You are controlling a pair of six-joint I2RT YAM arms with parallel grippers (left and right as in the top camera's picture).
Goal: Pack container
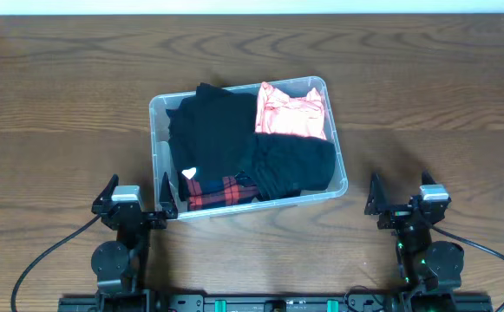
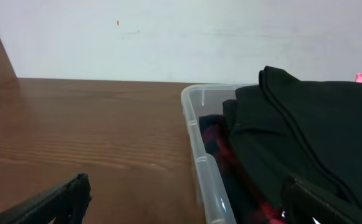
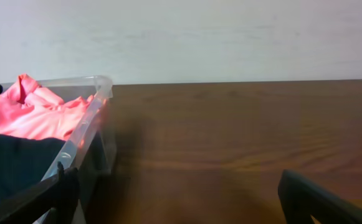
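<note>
The clear plastic container [image 1: 334, 139] stands mid-table, filled with clothes: a black garment [image 1: 208, 130] at the left, a pink garment [image 1: 291, 113] at the back right, a second black garment [image 1: 291, 165] at the front right, and a red-and-black plaid garment [image 1: 217, 192] at the front left. My left gripper [image 1: 139, 201] is open and empty by the container's front left corner. My right gripper [image 1: 401, 195] is open and empty, right of the container. The container's rim [image 2: 196, 149] and black garment [image 2: 305, 124] show in the left wrist view; the rim [image 3: 84, 127] and pink garment [image 3: 31, 115] show in the right wrist view.
The wooden table [image 1: 61, 104] extends on all sides of the container. A pale wall [image 2: 168, 37] stands behind the table's far edge. Black cables run from both grippers outward and down to the front edge.
</note>
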